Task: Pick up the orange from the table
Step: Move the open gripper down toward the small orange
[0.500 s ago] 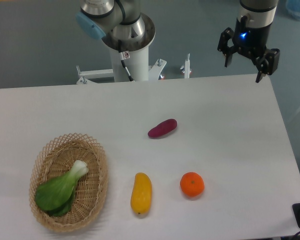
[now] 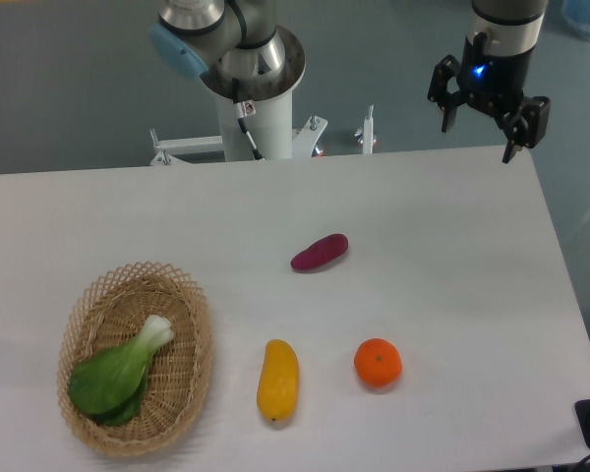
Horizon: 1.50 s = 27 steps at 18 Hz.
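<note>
The gripper (image 2: 481,137) hangs at the top right, above the far right corner of the table (image 2: 452,226), its two fingers spread wide apart with nothing between them; a blue light shows on its body. It is well apart from every item on the table. Nearest to it, toward the middle of the table, lies a purple sweet potato (image 2: 320,253), tilted with its right end farther back. Beyond that, near the front edge, sits the orange (image 2: 378,362), resting alone on the bare white surface with open space all around it. Just to its left, apart from it, lies a mango (image 2: 277,380), long and yellow-orange, pointing front to back. Farther left stands a wicker basket (image 2: 191,320) with a bok choy (image 2: 118,373) lying inside it, white stem toward the back right. Nothing lies on the line between the gripper and the orange; the sweet potato is off to the left of it. The arm's base (image 2: 251,84) stands behind the far edge of the table, left of centre. Compared with the frame half a second earlier, the gripper has shifted barely if at all, and all items lie where they were.
</note>
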Motion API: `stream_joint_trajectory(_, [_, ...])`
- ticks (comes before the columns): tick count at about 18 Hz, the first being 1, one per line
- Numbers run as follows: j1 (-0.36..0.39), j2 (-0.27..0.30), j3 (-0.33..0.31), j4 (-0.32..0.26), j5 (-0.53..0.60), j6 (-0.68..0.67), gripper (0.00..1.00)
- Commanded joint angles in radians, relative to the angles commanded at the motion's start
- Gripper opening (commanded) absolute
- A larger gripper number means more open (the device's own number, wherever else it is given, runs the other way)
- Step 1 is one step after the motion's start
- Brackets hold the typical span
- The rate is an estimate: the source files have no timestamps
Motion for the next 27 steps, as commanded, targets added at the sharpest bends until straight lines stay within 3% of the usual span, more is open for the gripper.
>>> stream_joint_trajectory(5, [-0.009, -0.014, 0.000, 0.011, -0.003, -0.040, 1.00])
stream_joint_trajectory(11, [-0.055, -0.050, 0.009, 0.017, -0.061, -0.237, 1.00])
stream_joint_trajectory(15, [-0.087, -0.101, 0.017, 0.116, -0.118, -0.420, 1.00])
stream_joint_trajectory(22, [-0.124, -0.215, 0.023, 0.172, -0.129, -0.502, 1.00])
stream_joint_trajectory(27, [-0.192, -0.331, 0.023, 0.322, -0.123, -0.591, 1.00])
